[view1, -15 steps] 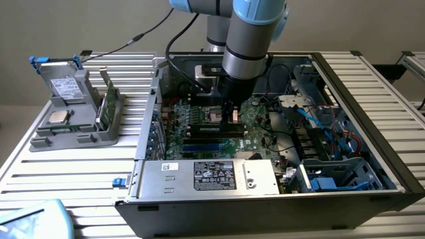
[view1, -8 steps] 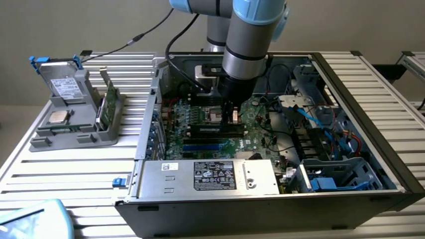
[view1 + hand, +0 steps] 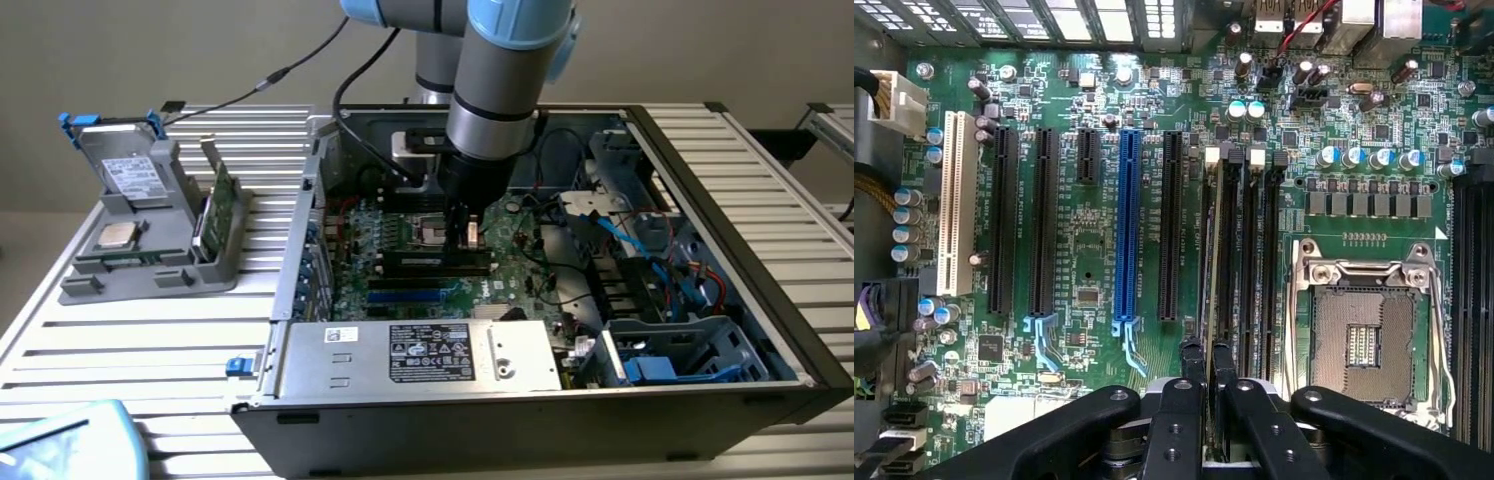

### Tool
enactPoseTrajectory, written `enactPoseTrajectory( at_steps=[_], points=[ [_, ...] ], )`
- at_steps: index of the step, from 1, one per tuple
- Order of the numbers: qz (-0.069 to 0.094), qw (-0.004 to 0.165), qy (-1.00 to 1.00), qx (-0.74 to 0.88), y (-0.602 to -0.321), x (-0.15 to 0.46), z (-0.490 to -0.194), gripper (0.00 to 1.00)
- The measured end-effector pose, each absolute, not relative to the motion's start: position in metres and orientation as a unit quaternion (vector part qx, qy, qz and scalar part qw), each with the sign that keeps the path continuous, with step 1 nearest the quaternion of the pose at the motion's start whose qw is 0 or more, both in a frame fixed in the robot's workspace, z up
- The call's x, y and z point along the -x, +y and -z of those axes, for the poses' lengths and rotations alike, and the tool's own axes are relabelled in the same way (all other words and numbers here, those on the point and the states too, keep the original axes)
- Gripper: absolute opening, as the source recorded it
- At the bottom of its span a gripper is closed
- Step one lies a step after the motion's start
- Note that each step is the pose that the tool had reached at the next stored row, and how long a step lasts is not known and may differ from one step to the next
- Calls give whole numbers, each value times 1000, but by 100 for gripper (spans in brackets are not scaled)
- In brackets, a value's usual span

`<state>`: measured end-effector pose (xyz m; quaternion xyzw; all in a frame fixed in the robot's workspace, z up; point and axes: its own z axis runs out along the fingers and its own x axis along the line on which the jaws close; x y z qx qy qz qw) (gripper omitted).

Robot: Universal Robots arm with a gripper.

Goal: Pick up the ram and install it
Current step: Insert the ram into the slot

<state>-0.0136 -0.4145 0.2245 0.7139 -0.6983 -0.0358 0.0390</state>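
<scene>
Wrist view looks down past the gripper (image 3: 1207, 352) onto the green motherboard (image 3: 1084, 260). Its two black fingers (image 3: 1192, 365) are drawn almost together and pinch the ram (image 3: 1206, 250), which is seen edge-on as a thin pale line running straight out from the fingertips. The stick lies in line with the black memory slots (image 3: 1232, 250), right along the nearest one. Whether it is seated in that slot or held just above it cannot be told.

Just past the memory slots on one side of the hand sits the open processor socket (image 3: 1364, 340) in its metal frame. On the other side of the hand is a row of long expansion slots, with the blue slot (image 3: 1126, 230) nearer the fingers than the white slot (image 3: 954, 200).

In the exterior view the arm (image 3: 501, 80) reaches straight down into the open computer case (image 3: 787, 330). The gripper (image 3: 467, 238) is down at the board. The labelled power supply (image 3: 427, 352) lies near the hand.

Well apart from the hand, outside the case toward the exterior view's left, a grey holder (image 3: 134, 280) carries three things:
- a boxy drive (image 3: 134, 178);
- a small silver chip (image 3: 118, 236);
- a second green board (image 3: 220, 205) standing on edge.
</scene>
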Motion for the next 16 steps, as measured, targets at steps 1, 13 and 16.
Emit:
enactPoseTrajectory(
  at_steps=[1, 13, 16],
  points=[
    [36, 39, -698, -714, -414, 14, -224, 14],
    [35, 39, -691, -721, -412, 15, -224, 14],
    [35, 40, -690, -721, -412, 15, -224, 14]
  ],
)
